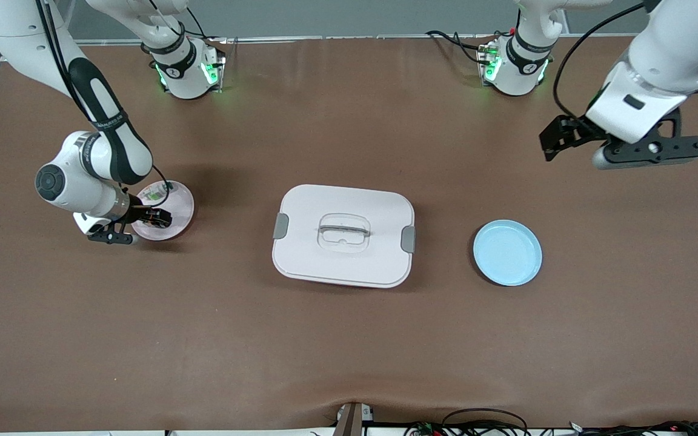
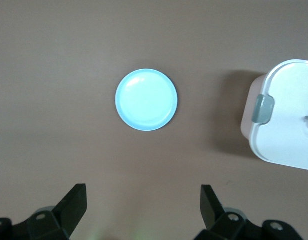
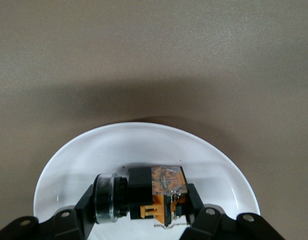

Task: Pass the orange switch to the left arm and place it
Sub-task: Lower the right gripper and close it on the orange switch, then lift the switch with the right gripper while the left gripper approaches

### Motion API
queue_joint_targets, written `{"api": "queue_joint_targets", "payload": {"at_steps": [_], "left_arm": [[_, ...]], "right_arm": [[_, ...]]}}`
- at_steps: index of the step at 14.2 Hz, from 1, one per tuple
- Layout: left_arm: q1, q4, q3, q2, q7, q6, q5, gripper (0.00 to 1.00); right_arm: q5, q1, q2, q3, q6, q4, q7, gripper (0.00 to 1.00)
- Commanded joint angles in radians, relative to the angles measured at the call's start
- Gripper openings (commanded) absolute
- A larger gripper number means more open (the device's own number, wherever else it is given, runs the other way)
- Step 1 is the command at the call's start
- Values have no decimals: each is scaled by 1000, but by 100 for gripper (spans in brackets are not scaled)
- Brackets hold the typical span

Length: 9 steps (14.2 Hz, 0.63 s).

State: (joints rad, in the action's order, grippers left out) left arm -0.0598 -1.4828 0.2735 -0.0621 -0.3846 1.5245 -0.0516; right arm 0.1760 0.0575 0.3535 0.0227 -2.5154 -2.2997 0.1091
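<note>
**Grip taken on the pink plate: where it may fail**

Our right claw [image 3: 141, 210] sits low in the pink plate [image 1: 180, 206] at the right arm's end of the table [image 1: 349, 339], clenched on the switch [image 3: 143, 192]. The switch lies on its side between the fingers, cap toward one finger, orange-marked body toward the other.

The part is chunky and round-capped, so we judge the hold thin; a quick lift could roll it out of the fingers and drop it back on the plate or onto the table. The fingertips also sit close to the plate's surface, so a drag sideways before rising could shove the plate. A small white-and-green part [image 1: 154, 194] shares the plate, farther from the front camera, and could be knocked.

The box [image 1: 343, 235] stands mid-table between the pink plate and the blue plate [image 1: 507, 252]. A low, straight carry would strike its lid or handle.

Our left claw [image 2: 142, 200] waits released, high over the table's left-arm end; a badly aligned handover there could lose the switch.
</note>
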Motion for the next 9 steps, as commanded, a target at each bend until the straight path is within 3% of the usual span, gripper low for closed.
{"api": "queue_joint_targets", "payload": {"at_steps": [1,4,9], "left_arm": [[3,12,32,-13,-60,20,15,100],[2,12,36,-13,-63,28,15,100],[23,6,50,-12,-59,25,12,100]], "right_arm": [[23,-1,2,-6,-13,-4,1,24],[23,-1,-11,-6,27,-4,0,24],[22,-14,-105,-6,234,46,-12,24]]}}
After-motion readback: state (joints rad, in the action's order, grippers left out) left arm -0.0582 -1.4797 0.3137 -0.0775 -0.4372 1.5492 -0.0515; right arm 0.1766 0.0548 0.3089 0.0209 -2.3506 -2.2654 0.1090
